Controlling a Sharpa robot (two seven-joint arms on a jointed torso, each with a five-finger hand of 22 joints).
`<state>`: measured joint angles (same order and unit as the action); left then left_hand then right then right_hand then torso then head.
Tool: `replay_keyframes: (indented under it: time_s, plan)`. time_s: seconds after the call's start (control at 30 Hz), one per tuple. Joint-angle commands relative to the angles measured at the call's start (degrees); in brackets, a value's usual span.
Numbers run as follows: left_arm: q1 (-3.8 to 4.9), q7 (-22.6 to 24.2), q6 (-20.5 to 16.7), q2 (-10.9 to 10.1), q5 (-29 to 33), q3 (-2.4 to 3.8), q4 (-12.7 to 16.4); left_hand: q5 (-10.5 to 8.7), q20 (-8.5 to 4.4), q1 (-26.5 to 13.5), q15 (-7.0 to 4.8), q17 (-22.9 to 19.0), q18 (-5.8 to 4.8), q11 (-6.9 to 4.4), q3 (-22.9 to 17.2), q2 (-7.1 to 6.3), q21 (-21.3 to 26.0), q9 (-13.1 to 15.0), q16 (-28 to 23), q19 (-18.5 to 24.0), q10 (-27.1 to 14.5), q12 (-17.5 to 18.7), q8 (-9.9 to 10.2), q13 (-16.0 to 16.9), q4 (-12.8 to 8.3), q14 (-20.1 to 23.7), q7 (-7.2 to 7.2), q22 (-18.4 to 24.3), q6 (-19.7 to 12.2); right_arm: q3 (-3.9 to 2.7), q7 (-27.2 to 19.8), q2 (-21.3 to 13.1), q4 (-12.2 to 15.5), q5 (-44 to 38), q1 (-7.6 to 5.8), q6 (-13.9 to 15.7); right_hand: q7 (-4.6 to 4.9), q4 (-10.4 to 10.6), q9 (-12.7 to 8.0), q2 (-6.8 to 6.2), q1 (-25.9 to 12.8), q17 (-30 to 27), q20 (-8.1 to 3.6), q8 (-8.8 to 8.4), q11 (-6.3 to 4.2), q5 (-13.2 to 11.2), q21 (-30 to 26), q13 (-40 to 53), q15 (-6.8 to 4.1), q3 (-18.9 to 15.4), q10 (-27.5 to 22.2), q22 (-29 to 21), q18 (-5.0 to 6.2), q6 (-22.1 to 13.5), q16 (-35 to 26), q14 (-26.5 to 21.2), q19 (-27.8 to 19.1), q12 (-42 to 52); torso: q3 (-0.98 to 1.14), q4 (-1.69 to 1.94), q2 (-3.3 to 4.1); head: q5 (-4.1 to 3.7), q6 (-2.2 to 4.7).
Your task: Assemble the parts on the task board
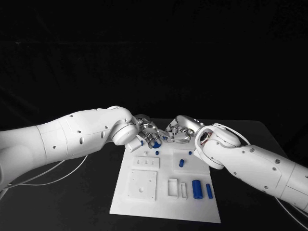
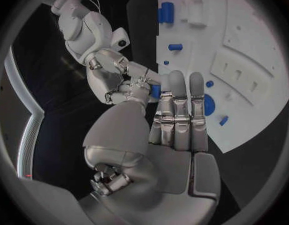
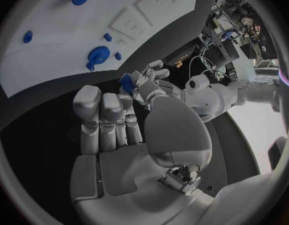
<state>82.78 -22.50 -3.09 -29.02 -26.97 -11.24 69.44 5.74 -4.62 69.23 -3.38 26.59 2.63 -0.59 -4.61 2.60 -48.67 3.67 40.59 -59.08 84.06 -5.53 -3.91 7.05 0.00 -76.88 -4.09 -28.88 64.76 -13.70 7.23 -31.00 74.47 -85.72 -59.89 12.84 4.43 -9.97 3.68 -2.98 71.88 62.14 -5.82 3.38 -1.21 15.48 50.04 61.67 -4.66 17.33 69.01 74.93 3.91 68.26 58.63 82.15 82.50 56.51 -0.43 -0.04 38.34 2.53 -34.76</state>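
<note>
Both hands meet over the far end of the task board (image 1: 164, 185), which lies on the black worktop (image 1: 91, 192). The left hand (image 1: 146, 134) and the right hand (image 1: 180, 130) each have fingertips on one small blue part (image 2: 155, 91), held between them above the board. Other blue parts (image 1: 197, 188) lie on the board's near half, beside white blocks (image 1: 173, 186).

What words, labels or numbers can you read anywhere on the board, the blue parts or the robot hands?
None: no readable text in any view.
The task board shows only blank white panels and slots.
The blue parts are unmarked.
The left robot hand and right robot hand carry no legible label.
</note>
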Motion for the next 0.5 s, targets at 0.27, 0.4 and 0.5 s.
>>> replay_keyframes:
  time_s: [0.27, 0.4, 0.5]
  plan:
    - [-0.01, 1.7, -0.3, 0.4, 0.5, 0.09, 0.2, 4.09, -0.14, 0.9, -0.29, 0.5, -0.06, -0.17, -3.5, 2.37, -0.7, 0.2, 0.7, 0.2, 2.6, -0.2, 0.2, -0.4, -3.0, -0.4, 0.47, -0.6, 2.0, 0.23, -0.2, 0.3, 0.1, -0.6, 0.01, -1.3, -0.28, 0.2, 0.1, 0.11, 0.2, 0.1, 0.03, 0.2, -0.05, 0.0, 0.1, 0.0, -0.12, 0.2, 0.5, 6.1, 0.04, 0.3, 0.1, 0.3, 0.5, -0.4, 0.0, 0.0, 0.03, 0.08, 0.0]
    - [-0.04, 1.8, -0.6, 0.4, 0.6, 0.09, 0.2, 6.1, -0.28, 0.6, -0.44, 0.7, -0.09, -0.35, -4.5, 2.7, -1.0, 0.5, 1.0, 0.3, 2.6, -0.6, 0.2, -0.5, -4.3, -0.4, 1.03, -0.9, 3.7, 0.27, -0.1, 0.3, 0.1, -0.6, 0.01, -1.4, -0.28, 0.2, 0.1, 0.11, 0.2, 0.1, 0.03, 0.2, -0.05, 0.0, 0.1, 0.0, -0.12, 0.2, 0.5, 6.1, 0.04, 0.3, 0.1, 0.3, 0.5, -0.4, 0.0, -0.01, 0.08, 0.09, 0.0]
    - [-0.07, 1.9, -0.9, 0.4, 0.6, 0.09, 0.2, 7.34, -0.44, 0.4, -0.59, 1.0, -0.12, -0.53, -5.1, 2.86, -1.4, 1.2, 1.3, 0.3, 2.6, -1.2, 0.1, -0.5, -5.4, -0.5, 1.47, -1.2, 5.1, 0.3, 0.0, 0.2, 0.0, -0.6, 0.01, -1.5, -0.29, 0.3, 0.1, 0.13, 0.2, 0.0, 0.04, 0.2, -0.04, 0.0, 0.0, -0.1, -0.11, 0.1, 0.4, 6.1, 0.05, 0.2, 0.1, 0.3, 0.5, -0.4, 0.02, -0.04, 0.06, 0.08, -0.02]
